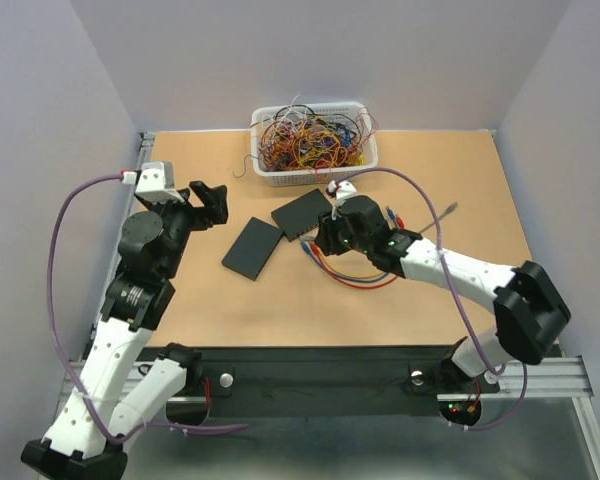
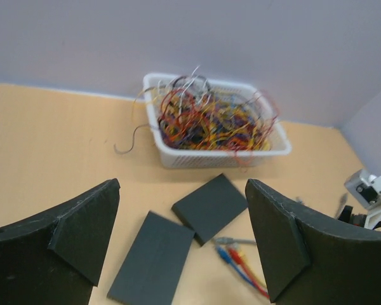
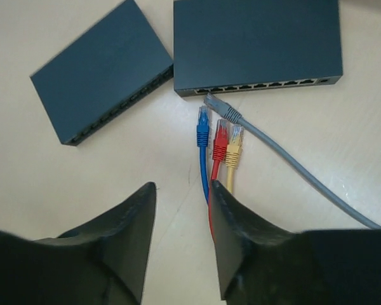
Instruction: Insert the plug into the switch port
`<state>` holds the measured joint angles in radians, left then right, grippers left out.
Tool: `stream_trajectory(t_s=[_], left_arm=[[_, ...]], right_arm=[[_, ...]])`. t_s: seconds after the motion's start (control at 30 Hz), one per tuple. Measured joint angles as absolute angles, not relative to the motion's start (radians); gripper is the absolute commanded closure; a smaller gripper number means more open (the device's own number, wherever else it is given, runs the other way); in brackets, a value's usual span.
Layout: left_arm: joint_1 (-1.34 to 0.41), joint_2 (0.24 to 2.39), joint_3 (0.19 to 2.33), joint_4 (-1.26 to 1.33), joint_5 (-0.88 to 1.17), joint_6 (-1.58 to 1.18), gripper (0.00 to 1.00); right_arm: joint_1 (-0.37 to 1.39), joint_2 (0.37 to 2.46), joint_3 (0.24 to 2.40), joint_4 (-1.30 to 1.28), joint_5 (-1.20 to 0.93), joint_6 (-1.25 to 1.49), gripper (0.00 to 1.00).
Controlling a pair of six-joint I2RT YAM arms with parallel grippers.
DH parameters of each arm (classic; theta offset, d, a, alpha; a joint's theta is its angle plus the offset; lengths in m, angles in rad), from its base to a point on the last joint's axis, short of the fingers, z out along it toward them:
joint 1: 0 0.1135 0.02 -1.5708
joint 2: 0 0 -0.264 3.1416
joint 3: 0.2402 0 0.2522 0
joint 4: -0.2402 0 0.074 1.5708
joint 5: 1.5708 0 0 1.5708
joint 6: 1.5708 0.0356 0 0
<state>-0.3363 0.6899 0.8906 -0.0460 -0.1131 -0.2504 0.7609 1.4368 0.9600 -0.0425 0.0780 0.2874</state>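
Observation:
Two flat black switch boxes lie mid-table, one (image 3: 257, 41) with its row of switch ports (image 3: 260, 84) facing my right gripper, the other (image 3: 101, 70) angled to its left. A grey plug (image 3: 219, 108) lies with its tip at the left end of that port row. Blue (image 3: 203, 130), red (image 3: 221, 140) and yellow (image 3: 233, 149) plugs lie side by side just short of it. My right gripper (image 3: 183, 187) hovers over the cables, open, with nothing between its fingers. My left gripper (image 2: 183, 190) hangs wide open and empty, left of the boxes (image 2: 153, 257).
A white basket (image 1: 315, 145) full of tangled coloured wires stands at the back centre. The coloured cables (image 1: 350, 272) loop on the table beside the right arm. A grey cable (image 1: 435, 205) arcs over the right half of the table.

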Motion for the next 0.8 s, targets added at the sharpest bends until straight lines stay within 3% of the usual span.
stream_trajectory(t_s=[0.3,0.8], left_arm=[[-0.336,0.761,0.824,-0.157,-0.169,-0.225,0.11],[-0.325,0.743,0.824,-0.159,-0.204,-0.225,0.15]], right_arm=[[0.772,1.688,1.048,-0.071,0.041,0.277,0.61],[0.789,1.819,1.110,-0.075,0.026,0.259,0.67]])
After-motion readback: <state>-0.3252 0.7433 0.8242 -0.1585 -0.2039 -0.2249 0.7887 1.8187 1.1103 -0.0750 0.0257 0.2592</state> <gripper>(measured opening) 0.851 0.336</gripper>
